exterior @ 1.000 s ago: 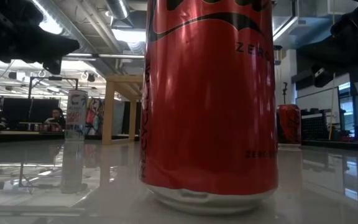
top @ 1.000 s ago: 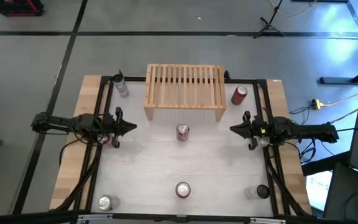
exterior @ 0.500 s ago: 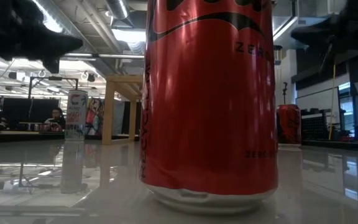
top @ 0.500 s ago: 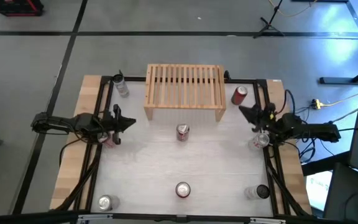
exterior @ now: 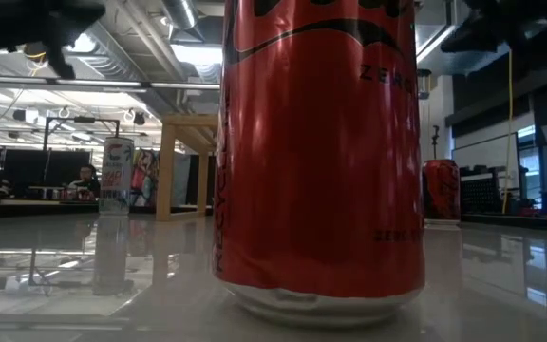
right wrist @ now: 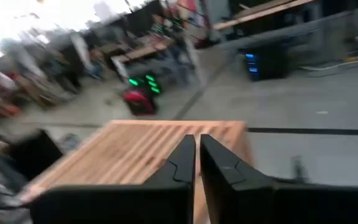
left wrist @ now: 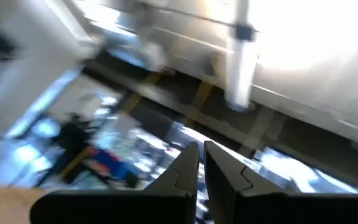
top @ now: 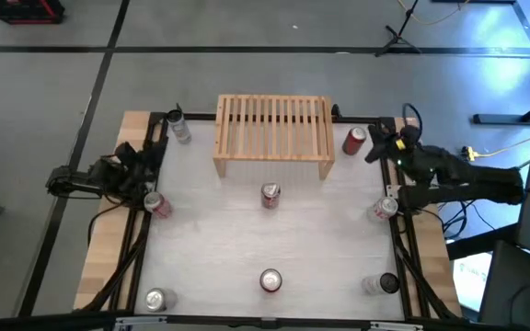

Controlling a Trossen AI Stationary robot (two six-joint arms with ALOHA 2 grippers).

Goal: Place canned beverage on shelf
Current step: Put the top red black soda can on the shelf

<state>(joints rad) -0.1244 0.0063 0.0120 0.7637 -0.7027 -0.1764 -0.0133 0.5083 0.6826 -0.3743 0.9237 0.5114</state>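
Note:
The light-wood slatted shelf [top: 272,136] stands on its two side legs at the table's far middle; the right wrist view shows its top [right wrist: 135,152]. No can is on it. Several cans stand upright on the table: a red one [top: 353,140] by the shelf's right leg, a red one [top: 270,195] in front of the shelf, a silver one [top: 180,129] at the far left. My left gripper [top: 157,149] is shut and empty at the left edge, tipped up toward the ceiling [left wrist: 201,171]. My right gripper [top: 373,150] is shut and empty, just right of the red can by the shelf.
More cans stand at the left [top: 157,205], the right [top: 382,209] and along the near edge [top: 270,280], [top: 157,299], [top: 382,284]. The near-middle red can fills the low view [exterior: 321,152]. Black frame rails run along the table's sides [top: 403,239].
My left gripper has drawn back toward the table's left edge and tipped upward, away from the red can on the left. My right gripper has swung toward the far edge, turning to face the shelf, and now stands beside the red can by the shelf's right leg.

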